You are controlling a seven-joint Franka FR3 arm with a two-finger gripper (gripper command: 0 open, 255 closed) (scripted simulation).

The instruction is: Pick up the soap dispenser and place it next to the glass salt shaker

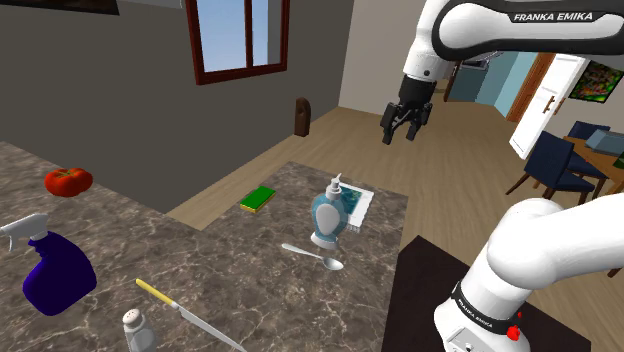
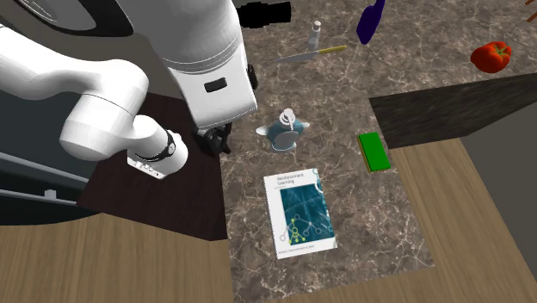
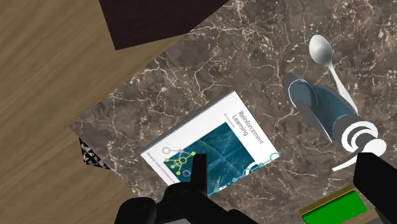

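The worktop (image 1: 235, 265) runs from the near left of the shoulder view to a narrow far end, where a book (image 2: 299, 211) lies flat. I hang high above that far end. My end effector (image 1: 405, 122) is spread wide and empty, with nothing between the fingers.

The soap dispenser (image 1: 328, 215) stands upright just at the near edge of the book, its long axis vertical and its pump on top. It lies below me and a little toward the near side. In the wrist view it sits close to my right finger (image 3: 375, 175), off the centre of the end effector (image 3: 286, 164). So I judge that I must shift toward it as well as come down.

A green sponge (image 1: 258, 198) lies left of the dispenser, and a spoon (image 1: 315, 256) just on its near side.

The salt shaker (image 1: 138, 330) stands well apart at the near left, past a knife (image 1: 185, 312). The shoulder view's lower edge cuts off its base. My right finger hides part of the pump spout, and my own arm covers most of the end effector in the second exterior view.
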